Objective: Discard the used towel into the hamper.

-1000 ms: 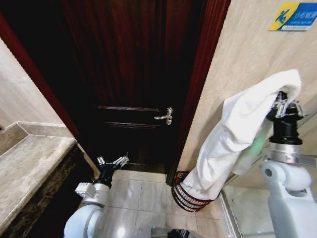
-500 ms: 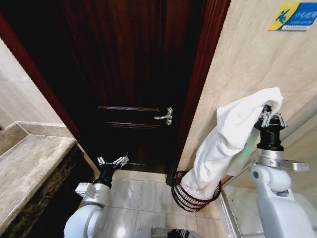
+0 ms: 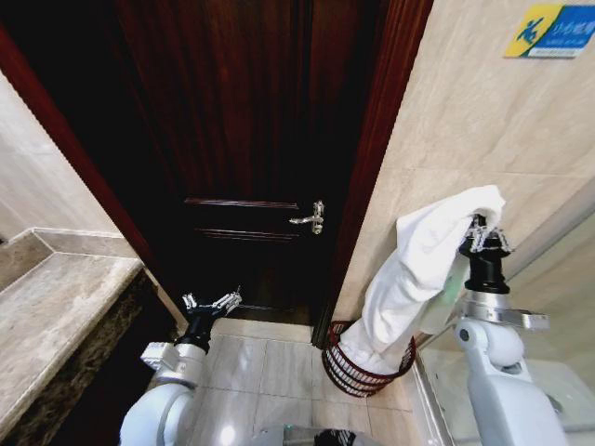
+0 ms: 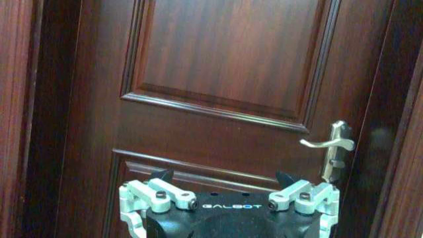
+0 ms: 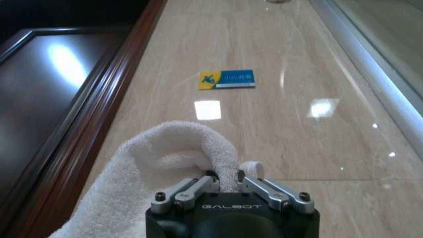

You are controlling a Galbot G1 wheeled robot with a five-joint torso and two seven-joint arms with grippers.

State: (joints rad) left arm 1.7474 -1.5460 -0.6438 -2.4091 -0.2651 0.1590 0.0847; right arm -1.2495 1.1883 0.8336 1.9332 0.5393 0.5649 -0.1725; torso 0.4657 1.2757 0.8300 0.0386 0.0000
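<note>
Towel [image 3: 414, 269] drapes into hamper [image 3: 358, 372] beside door [image 3: 251, 149].

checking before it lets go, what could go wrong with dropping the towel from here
1. The right gripper holds the towel by its top, up beside the wall; only the lower end sits in the hamper. Released now, the upper length might fold over the rim onto the floor.
2. The hamper is small and light-looking, tucked by the door frame; the falling towel's weight could tip it.
3. The towel is bunched around the jaws and might snag on them.
</note>
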